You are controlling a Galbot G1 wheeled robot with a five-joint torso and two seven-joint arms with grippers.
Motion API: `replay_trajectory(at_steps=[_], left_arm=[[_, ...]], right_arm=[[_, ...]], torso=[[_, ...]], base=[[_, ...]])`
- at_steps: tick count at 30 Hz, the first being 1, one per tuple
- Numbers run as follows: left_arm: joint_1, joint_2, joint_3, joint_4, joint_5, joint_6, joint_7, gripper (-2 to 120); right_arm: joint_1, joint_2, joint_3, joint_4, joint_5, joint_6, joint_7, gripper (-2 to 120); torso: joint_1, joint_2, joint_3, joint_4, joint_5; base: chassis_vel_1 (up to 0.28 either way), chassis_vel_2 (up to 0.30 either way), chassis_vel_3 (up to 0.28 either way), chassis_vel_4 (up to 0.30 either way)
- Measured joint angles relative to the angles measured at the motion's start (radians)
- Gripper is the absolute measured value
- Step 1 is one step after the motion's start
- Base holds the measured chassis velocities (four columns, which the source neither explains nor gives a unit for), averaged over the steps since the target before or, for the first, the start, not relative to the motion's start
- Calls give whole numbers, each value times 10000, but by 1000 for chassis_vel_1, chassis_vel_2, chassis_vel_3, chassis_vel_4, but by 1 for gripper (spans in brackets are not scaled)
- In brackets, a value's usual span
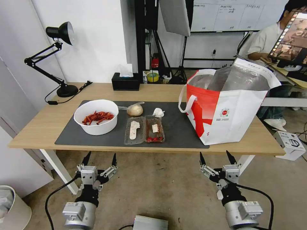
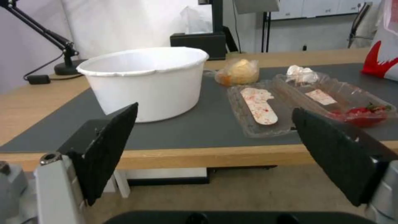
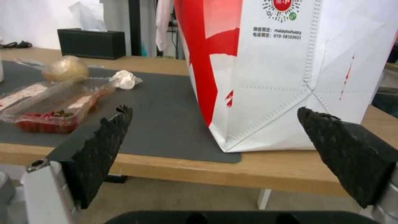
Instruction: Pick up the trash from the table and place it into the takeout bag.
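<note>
A studio-like lab: softbox light (image 1: 175, 16), wall whiteboard (image 1: 236, 14), bare concrete floor (image 1: 160, 191).

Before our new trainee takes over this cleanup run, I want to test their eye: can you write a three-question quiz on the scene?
1. True or false: the bowl holds red scraps.
2. Which lies nearer the bag: A) tissue B) bowl?
3. Fill in: both the left gripper and right gripper are in front of the table edge, fingers ____.

Key: 1 true; 2 A; 3 open.
</note>
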Motion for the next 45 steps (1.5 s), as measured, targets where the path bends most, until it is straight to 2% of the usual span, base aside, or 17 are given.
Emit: replay_trajectory(at_steps=[14,17,18,19,22,23,26,29,45], left_arm=[[0,0,0,0,0,0,0,100],[-3,56,42,-36,-159,167,-144,100],[-11,154,121,-161,-405,449,-376,100],[-11,154,121,-161,-405,449,-376,100],[-47,578,458,-673,-1462,1672,-1387,100],[-47,578,458,-673,-1462,1672,-1387,100],[-162,977,788,-1063,-2507,2790,-2318,100],[-364,1047,880,-939,-2751,2934,-2403,100],[-384,998,941,-977,-3006,2884,-2383,100]], right_arm=[[-2,-29,6,0,15,-12,-1,100],[-127,-686,341,194,416,-568,-114,100],[-228,-1187,598,364,730,-1007,-220,100],[-228,-1187,598,364,730,-1007,-220,100],[-438,-2352,1190,721,1483,-1993,-447,100],[-438,-2352,1190,721,1483,-1993,-447,100],[-138,-2549,1148,477,1805,-2064,-478,100],[-81,-2550,1098,423,1813,-2064,-483,100],[112,-2537,958,361,1793,-2017,-378,100]], torso=[[0,0,0,0,0],[0,0,0,0,-1],[0,0,0,0,0],[0,0,0,0,0],[1,0,0,0,-4],[1,0,0,0,-4],[0,0,0,6,6],[0,0,0,-2,-2],[1,0,0,0,0]], base=[[0,0,0,0],[0,0,0,0],[0,0,0,0],[0,0,0,0],[0,0,0,0],[0,0,0,0],[0,0,0,0],[0,0,0,0],[0,0,0,0]])
